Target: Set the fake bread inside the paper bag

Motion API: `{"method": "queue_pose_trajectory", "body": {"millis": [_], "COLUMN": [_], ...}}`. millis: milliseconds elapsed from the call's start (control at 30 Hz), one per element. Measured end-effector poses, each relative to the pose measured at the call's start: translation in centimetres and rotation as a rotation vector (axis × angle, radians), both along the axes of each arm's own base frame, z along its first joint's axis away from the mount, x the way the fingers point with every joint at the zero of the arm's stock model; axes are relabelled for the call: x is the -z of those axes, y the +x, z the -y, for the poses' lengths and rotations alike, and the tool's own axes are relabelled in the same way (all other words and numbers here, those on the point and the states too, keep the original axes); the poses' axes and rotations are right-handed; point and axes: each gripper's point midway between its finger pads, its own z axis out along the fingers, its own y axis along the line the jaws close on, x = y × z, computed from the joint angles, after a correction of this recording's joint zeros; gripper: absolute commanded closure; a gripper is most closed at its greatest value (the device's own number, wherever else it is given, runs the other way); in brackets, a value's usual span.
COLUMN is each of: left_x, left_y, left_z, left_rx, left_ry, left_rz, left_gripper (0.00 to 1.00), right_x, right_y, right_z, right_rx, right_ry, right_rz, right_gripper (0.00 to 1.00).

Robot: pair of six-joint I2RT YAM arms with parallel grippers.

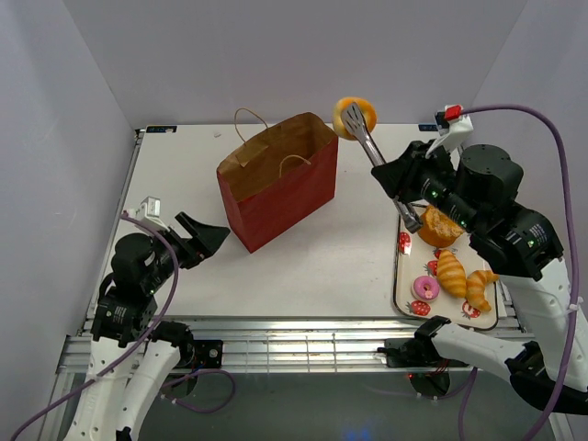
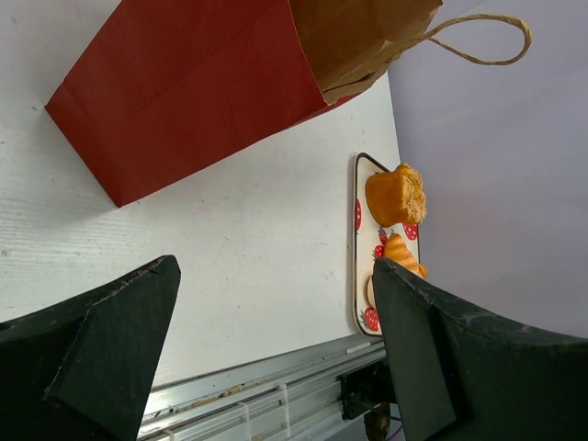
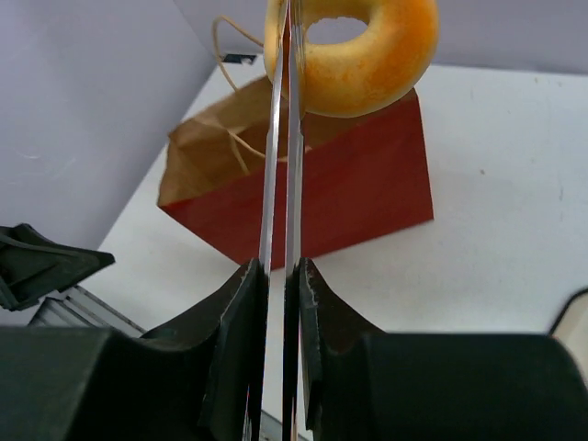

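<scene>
Right gripper is clamped on the tongs, by which a doughnut, judged light, stiff and slippery, is pinched across its ring's wall and held aloft just beside the bag's mouth; the left gripper is spread wide.

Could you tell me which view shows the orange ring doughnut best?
Right wrist: the doughnut is close and sharp in the tongs, top cropped. Top external shows it whole but small; left wrist misses it.
</scene>
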Motion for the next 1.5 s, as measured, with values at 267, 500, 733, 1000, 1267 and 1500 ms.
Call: {"method": "queue_pose_trajectory", "body": {"millis": [267, 500, 733, 1000, 1267, 1500], "left_x": [0.0, -0.1, -1.7, -2.1, -2.4, -2.5], "left_y": [-0.9, -0.5, 0.8, 1.2, 0.6, 1.2], "left_z": [-0.3, -0.3, -0.4, 0.4, 1.9, 2.3], "left_rx": [-0.014, -0.042, -0.090, -0.099, -0.080, -0.083], "left_ry": [-0.019, -0.049, -0.070, -0.128, -0.262, -0.281], "left_rz": [-0.010, -0.051, -0.114, -0.272, -0.374, -0.422], "left_gripper": [0.05, 0.09, 0.09, 0.10, 0.13, 0.15], "right_x": [-4.4, -0.8, 4.8, 2.8, 4.4, 4.2], "right_y": [1.7, 3.7, 4.4, 5.7, 4.6, 4.4], "right_z": [-4.9, -7.7, -7.9, -8.0, -7.9, -8.2], "right_rx": [-0.167, -0.231, -0.234, -0.232, -0.271, -0.293], "right_ry": [0.090, 0.030, -0.061, -0.121, -0.129, -0.124], "right_rz": [0.103, 0.041, -0.036, 0.008, -0.018, -0.016], "right_gripper": [0.92, 0.92, 0.92, 0.92, 0.92, 0.92]}}
